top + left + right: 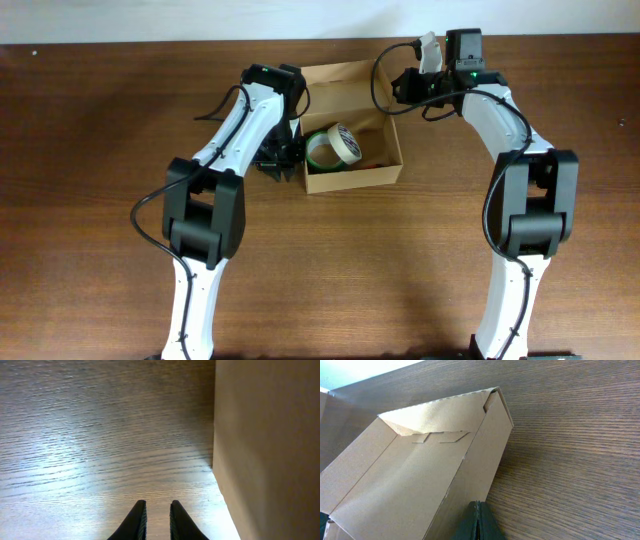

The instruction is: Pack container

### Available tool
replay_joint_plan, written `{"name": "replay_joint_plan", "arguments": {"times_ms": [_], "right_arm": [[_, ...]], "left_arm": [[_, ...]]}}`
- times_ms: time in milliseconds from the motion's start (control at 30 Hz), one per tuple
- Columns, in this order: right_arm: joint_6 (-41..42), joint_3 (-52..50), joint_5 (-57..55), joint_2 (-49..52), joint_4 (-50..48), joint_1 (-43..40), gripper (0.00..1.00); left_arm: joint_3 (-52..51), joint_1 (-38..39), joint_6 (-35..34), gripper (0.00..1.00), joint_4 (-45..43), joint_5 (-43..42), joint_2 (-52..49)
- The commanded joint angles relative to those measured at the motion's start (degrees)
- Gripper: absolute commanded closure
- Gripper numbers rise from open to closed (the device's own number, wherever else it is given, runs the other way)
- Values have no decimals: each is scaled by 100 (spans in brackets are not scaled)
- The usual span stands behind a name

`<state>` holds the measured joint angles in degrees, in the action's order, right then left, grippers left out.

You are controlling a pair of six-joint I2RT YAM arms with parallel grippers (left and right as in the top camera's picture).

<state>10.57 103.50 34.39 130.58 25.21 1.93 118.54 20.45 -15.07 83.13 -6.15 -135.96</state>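
Left tool (157,505) beside smooth cardboard container (265,435)

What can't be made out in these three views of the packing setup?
- Overhead: small reddish item inside the open brown cardboard box, too small to identify.
- Overhead: left end effector sits dark beneath its own wrist; finger gap unreadable there.
- Left wrist: box wall hides the contents and runs off the right edge.
- Right wrist: box flap and side wall hide the interior.

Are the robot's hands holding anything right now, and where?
Nothing. The left gripper is empty beside the container; the right gripper is shut on nothing.
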Motion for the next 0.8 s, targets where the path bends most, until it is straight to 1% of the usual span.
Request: {"name": "replay_joint_plan", "arguments": {"times_ms": [0, 67, 167, 300, 367, 400, 600, 633, 700, 767], "right_arm": [[46, 35, 269, 28, 81, 76, 96], [50, 74, 262, 28, 243, -61, 96], [90, 76, 258, 28, 533, -299, 96], [85, 76, 7, 28, 1054, -573, 96], [83, 76, -55, 31, 1255, -684, 96], [85, 76, -55, 28, 1307, -717, 96], [92, 76, -57, 31, 1419, -767, 96], [118, 76, -59, 31, 1425, -756, 97], [326, 76, -57, 31, 1405, -752, 96], [485, 74, -55, 31, 1355, -754, 97]], "left_arm": [[-42, 24, -278, 84, -39, 472, 68], [-42, -127, -295, 84, -42, 623, 68], [-42, -448, -317, 84, -116, 614, 68], [-31, -1001, -332, 83, -535, 352, 68], [-31, -1239, -332, 82, -874, -52, 68], [-31, -1329, -332, 79, -1019, -221, 68], [-31, -1738, -393, 78, -1954, -1471, 66], [-31, -1775, -479, 80, -2083, -1692, 63], [-31, -1805, -647, 86, -2337, -2076, 55], [-31, -1805, -859, 87, -2623, -2455, 26]]}}
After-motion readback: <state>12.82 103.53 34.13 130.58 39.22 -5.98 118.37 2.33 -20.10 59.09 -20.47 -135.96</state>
